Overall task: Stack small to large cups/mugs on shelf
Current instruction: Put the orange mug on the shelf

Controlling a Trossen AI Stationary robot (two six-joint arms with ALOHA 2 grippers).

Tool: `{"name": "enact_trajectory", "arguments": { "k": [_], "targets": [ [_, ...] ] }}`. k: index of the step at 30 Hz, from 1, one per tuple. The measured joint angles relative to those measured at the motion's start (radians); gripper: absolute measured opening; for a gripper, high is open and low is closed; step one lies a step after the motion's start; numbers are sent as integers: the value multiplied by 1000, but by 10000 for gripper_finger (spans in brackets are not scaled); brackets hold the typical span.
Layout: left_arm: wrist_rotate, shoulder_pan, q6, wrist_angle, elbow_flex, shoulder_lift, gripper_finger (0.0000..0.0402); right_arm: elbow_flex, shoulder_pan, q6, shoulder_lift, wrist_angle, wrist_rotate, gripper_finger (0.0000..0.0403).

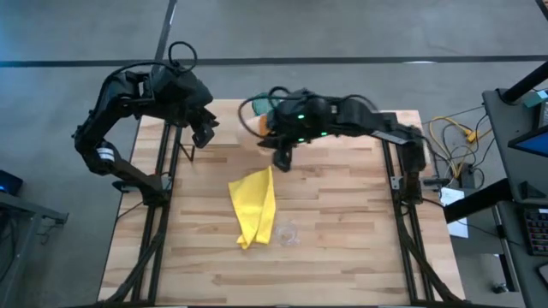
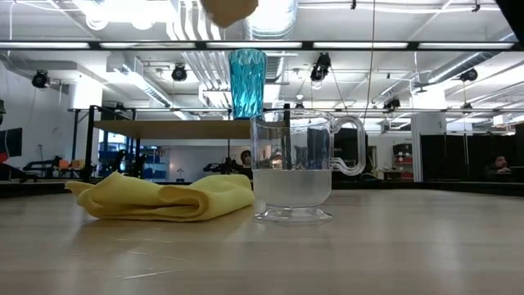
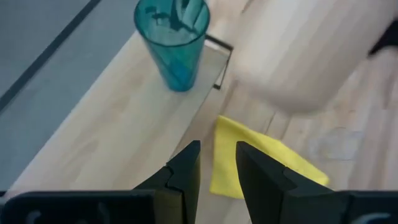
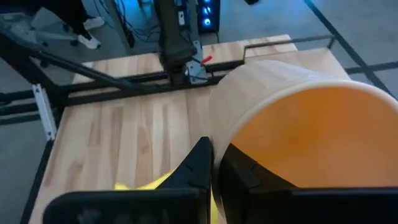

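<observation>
Orange mug (image 4: 311, 130) held aloft above the far middle of the tabletop (image 1: 342, 231), its rim pinched between the fingers of the right end effector (image 4: 216, 163), cream outer wall and orange inside filling the right wrist view; seen as a blurred pale shape in the left wrist view (image 3: 298, 56), and as a pale edge at the top of the low view (image 2: 230, 10); in the high view, only a sliver of orange (image 1: 265, 123) beside the dark arm.

Teal tumbler (image 3: 172, 42) standing upright on the shelf (image 3: 118, 124), near one end of the light-wood board; in the low view (image 2: 247, 83) rising above the shelf board (image 2: 164, 129), behind the clear glass.

Small clear glass (image 2: 293, 168) with a handle, upright on the tabletop nearest the low camera, just beside the yellow cloth (image 2: 164, 198); in the high view (image 1: 288, 233) faint, to the right of the cloth (image 1: 254, 205), toward the near middle of the tabletop.

Left end effector (image 3: 216, 163) hovering over the shelf's edge, fingers (image 3: 186, 168) a narrow gap apart and gripping nothing; in the high view (image 1: 205, 131) at the far left of the tabletop, well apart from the mug.

Right end effector (image 1: 282, 158) reaching in from the right side, clenched on the mug.
</observation>
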Motion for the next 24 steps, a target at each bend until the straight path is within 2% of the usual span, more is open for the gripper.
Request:
{"name": "enact_trajectory", "arguments": {
  "k": [4,8,10,14,20,24],
  "targets": [
    [-80,0,0,1,-34,-17,88,-16,-32,40,36,123,-73,9],
    [-216,0,-2,2,-59,-45,88,2,-51,48,81,138,-72,9],
    [-246,1,-2,0,-75,-55,88,2,-59,45,102,136,-69,9],
    [-250,3,-3,2,-110,-72,88,2,-78,46,139,180,-70,9],
    [-248,3,-40,0,-194,-82,88,2,-98,54,196,358,-70,9],
    [-247,3,-53,1,-261,-81,88,4,-115,92,226,370,-72,9]
  ]
}}
